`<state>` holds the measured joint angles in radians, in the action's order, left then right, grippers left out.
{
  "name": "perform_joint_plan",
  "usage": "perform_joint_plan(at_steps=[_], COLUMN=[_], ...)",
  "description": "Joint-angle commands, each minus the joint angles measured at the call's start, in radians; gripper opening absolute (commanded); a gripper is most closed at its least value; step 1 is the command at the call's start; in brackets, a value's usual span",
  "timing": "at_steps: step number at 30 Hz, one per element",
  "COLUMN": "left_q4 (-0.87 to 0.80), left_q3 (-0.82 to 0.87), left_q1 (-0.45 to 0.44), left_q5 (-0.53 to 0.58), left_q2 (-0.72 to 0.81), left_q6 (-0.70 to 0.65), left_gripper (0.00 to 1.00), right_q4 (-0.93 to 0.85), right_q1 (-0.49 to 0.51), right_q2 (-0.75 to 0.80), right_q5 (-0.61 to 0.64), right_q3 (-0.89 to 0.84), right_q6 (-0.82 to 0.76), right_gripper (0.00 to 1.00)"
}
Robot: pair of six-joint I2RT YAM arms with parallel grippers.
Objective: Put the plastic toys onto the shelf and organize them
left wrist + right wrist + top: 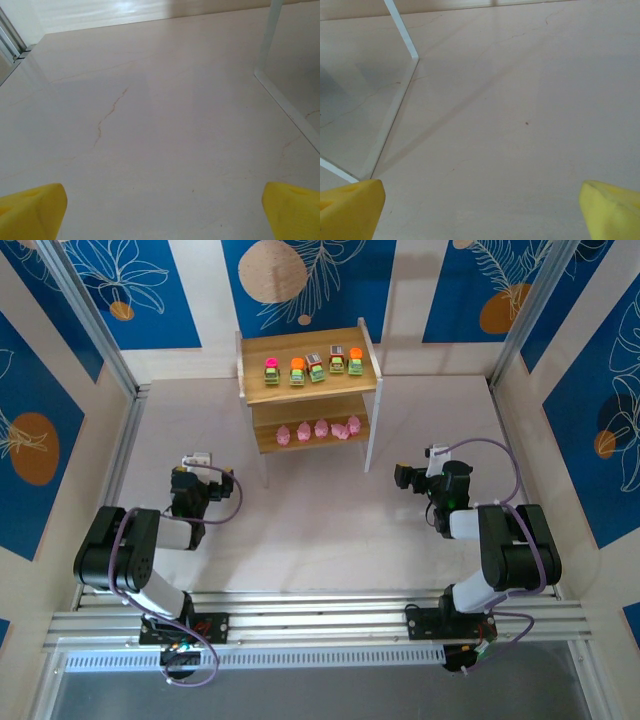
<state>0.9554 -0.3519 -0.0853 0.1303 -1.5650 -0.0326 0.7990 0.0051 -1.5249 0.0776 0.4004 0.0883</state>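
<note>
Plainly, all ten toys sit on the shelf, which stands at the far side of the desk against the back wall. On its top board we see the five blocky green-yellow pieces in a loose row: from left to right their tops are pink, orange, grey, grey and orange. On the lower board the five pink figures lie side by side in a line, close together, some apparently touching. Both arms are folded back toward the near edge, well apart from the shelf and from each other. The left tool hangs over bare desk near the shelf's front-left leg, and in its wrist view its yellow fingers stand spread wide at the two lower corners with nothing between them; a white leg and floor rail of the shelf show at the right. The right tool hovers over bare desk to the right of the shelf, and its own yellow fingers are likewise spread wide and empty, with another white shelf leg and rail at the left of that view.
</note>
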Motion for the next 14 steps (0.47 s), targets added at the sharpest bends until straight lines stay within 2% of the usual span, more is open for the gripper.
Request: perform_joint_plan(at_steps=[1, 14], left_q4=[-0.003, -0.007], left_q3=[-0.016, -0.017], left_q1=[0.012, 0.015], left_q5=[-0.024, -0.040], left_q2=[0.000, 0.000], left_q6=[-0.007, -0.007], left_gripper=[1.00, 1.00], right_q4=[0.004, 0.004], right_q1=[-0.005, -0.005], right_q2=[0.002, 0.002], right_q5=[-0.014, -0.014], right_q3=[0.019, 0.018], right_q6=[0.011, 0.011], right_gripper=[0.99, 0.99])
